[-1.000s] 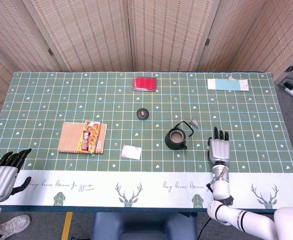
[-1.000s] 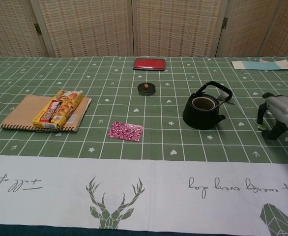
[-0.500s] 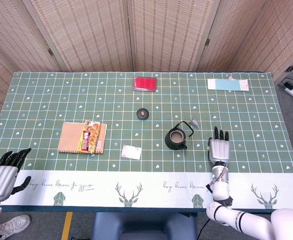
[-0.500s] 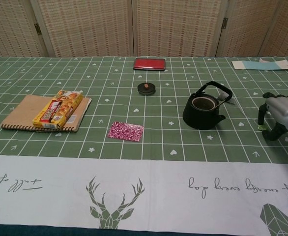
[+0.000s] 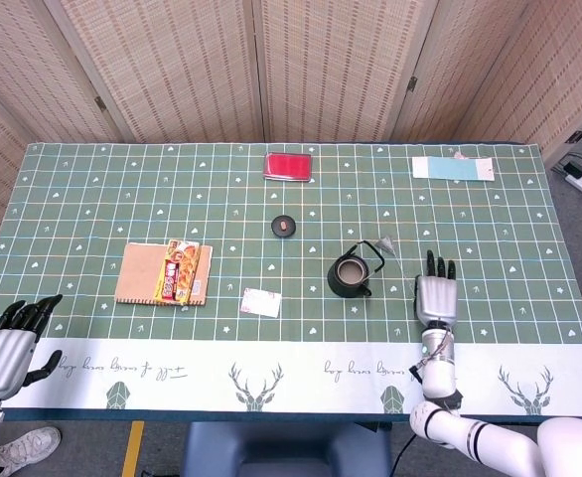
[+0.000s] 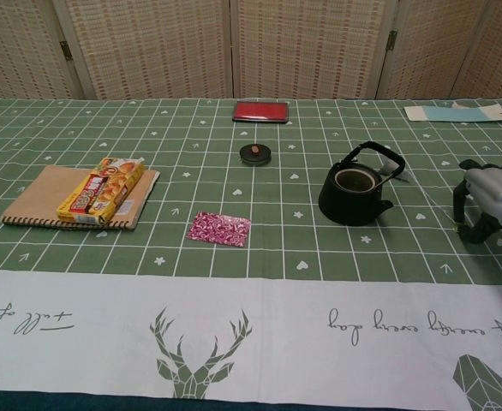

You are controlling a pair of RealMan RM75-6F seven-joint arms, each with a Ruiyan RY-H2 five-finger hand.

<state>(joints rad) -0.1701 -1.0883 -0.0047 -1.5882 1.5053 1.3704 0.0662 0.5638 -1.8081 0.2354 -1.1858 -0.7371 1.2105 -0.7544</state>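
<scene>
My right hand [image 5: 435, 295] rests on the green cloth a little to the right of a black teapot [image 5: 352, 274]. In the chest view the right hand [image 6: 489, 199] arches down with its fingertips on the cloth, apart from the teapot [image 6: 356, 193], and pinches the tea bag's string tag. The teapot stands lidless with its handle up. My left hand [image 5: 9, 341] hangs off the table's front left corner, fingers apart and empty, and the chest view does not show it. A small round lid [image 5: 284, 226] lies farther back, mid-table.
A tan notebook [image 5: 148, 274] carries a yellow snack box [image 5: 180, 271] at the left. A pink packet [image 5: 260, 302] lies near the front. A red case [image 5: 288, 166] and a blue-white card [image 5: 454, 169] lie at the back. Folding screens stand behind.
In the chest view my right hand has edged very slightly to the right, away from the teapot. Nothing else has moved.
</scene>
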